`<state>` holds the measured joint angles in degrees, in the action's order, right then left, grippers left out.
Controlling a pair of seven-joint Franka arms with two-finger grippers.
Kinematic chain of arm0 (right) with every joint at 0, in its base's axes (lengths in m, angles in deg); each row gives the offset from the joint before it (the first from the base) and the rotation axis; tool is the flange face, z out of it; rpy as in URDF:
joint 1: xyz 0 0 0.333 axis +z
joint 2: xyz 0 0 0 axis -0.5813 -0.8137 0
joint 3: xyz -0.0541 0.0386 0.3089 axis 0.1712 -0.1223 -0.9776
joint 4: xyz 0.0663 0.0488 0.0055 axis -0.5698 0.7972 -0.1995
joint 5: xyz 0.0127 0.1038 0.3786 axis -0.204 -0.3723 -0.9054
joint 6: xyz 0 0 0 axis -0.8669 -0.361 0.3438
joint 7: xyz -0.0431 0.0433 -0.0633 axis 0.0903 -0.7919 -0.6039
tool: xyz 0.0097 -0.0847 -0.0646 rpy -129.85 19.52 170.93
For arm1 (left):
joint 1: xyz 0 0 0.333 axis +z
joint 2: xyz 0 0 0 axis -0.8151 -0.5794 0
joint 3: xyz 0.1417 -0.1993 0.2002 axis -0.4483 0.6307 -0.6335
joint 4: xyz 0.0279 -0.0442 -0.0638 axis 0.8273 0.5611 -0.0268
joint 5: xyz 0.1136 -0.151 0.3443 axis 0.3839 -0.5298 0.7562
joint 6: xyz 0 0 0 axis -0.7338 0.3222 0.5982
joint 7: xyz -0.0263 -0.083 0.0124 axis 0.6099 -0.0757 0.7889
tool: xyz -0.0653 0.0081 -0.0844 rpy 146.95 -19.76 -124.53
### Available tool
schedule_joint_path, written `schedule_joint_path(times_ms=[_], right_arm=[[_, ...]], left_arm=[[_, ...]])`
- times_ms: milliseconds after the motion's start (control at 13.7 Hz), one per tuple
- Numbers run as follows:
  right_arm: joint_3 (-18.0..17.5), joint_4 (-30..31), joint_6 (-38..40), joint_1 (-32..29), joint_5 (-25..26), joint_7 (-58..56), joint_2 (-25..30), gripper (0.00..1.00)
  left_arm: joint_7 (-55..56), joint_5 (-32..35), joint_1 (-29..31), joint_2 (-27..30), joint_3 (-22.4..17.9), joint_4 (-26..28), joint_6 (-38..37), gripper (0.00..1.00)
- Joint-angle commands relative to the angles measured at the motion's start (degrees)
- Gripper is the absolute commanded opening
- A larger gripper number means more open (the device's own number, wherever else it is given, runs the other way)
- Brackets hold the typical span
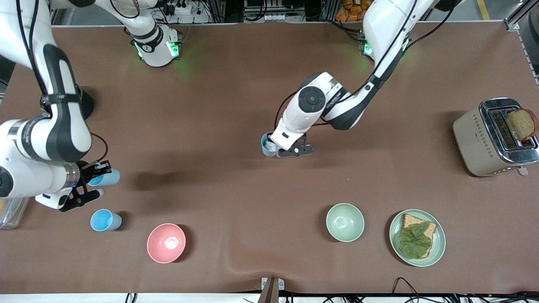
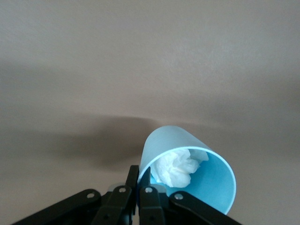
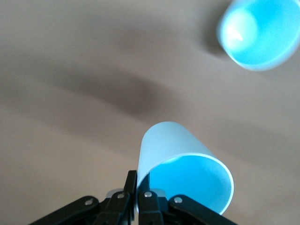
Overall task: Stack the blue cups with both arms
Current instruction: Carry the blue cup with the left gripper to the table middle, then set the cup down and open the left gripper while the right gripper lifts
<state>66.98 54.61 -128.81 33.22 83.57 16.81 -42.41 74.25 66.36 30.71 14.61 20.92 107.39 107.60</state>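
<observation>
The left gripper (image 2: 138, 185) had its jaws clenched on the rim of a blue cup with crumpled white paper (image 2: 179, 167) inside, one finger inside the wall and one outside, at mid-desk. The right gripper (image 3: 136, 185) likewise gripped an empty blue cup (image 3: 187, 164) by its rim, carried tilted above the desk (image 1: 236, 126) at the right arm's end. Just below those right jaws, on the desk and nearer the front camera, a third blue cup (image 1: 105, 220) stood upright and free. Outward lay a pink bowl (image 1: 166, 243) and a pale green bowl (image 1: 345, 221). By my judgement, no stacking was done yet: both grasps were made, nesting remained.
</observation>
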Motion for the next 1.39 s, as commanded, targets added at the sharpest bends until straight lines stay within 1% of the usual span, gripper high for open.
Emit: schedule_joint_path(times_ms=[0,146,220,293,366,439,512,659,732,951,1024,1171,1244,1317], right_arm=[[-0.59,-0.76,2.8,7.14,-0.16,3.77,3.54,0.0],[-2.08,-1.64,2.46,9.52,-0.25,3.61,3.72,0.0],[-3.39,-2.25,2.19,10.05,-0.16,3.52,3.64,0.0],[-5.06,-2.6,1.84,10.49,0.01,3.52,3.55,0.0],[-6.12,-2.61,1.06,10.93,0.1,3.43,3.55,0.0],[-6.3,-2.61,0.18,12.07,0.1,3.43,3.46,0.0],[-6.22,-2.61,-0.53,12.95,0.19,3.35,3.46,0.0],[-6.22,-2.61,-1.58,15.06,0.63,3.43,3.28,0.0],[-6.22,-2.61,-2.37,16.11,0.72,4.04,3.28,0.0],[-6.04,-2.61,-5.44,19.72,0.98,4.14,3.11,0.0],[-6.13,-2.52,-7.37,20.07,0.46,4.05,2.85,0.0],[-6.04,-2.26,-9.49,24.1,1.15,4.05,2.14,0.0],[-5.95,-2.26,-9.5,26.38,2.46,4.05,1.44,0.0],[-6.04,-2.26,-9.5,28.93,4.91,3.87,1.18,0.0]], left_arm=[[3.16,1.43,-6.07,-2.5,-5.05,-4.3,-1.34,0.0],[3.25,1.43,-6.78,-3.29,-5.33,-4.3,-1.26,0.0],[3.34,1.52,-6.96,-3.55,-5.51,-4.21,-1.26,0.06],[3.34,2.04,-6.88,-3.55,-5.51,-4.21,-1.26,0.22],[3.43,2.48,-6.88,-3.55,-5.51,-4.21,-1.34,0.49],[3.95,2.48,-6.61,-3.03,-5.51,-3.95,-1.34,0.95],[4.21,2.57,-6.35,-2.5,-5.51,-3.95,-1.6,1.0],[4.48,2.48,-6.0,0.21,-5.51,-4.03,-4.23,1.0],[4.57,2.48,-5.13,2.66,-5.6,-4.12,-6.94,1.0],[3.78,2.57,4.25,14.78,-5.51,-4.3,-19.32,1.0],[3.34,2.66,7.77,17.77,-5.6,-4.73,-21.97,1.0],[-4.0,2.57,14.1,21.48,-5.6,-6.31,-28.81,1.0],[-9.61,2.66,17.52,22.71,-5.6,-7.1,-32.16,1.0],[-15.93,2.66,21.21,23.86,-5.51,-7.63,-34.54,1.0]])
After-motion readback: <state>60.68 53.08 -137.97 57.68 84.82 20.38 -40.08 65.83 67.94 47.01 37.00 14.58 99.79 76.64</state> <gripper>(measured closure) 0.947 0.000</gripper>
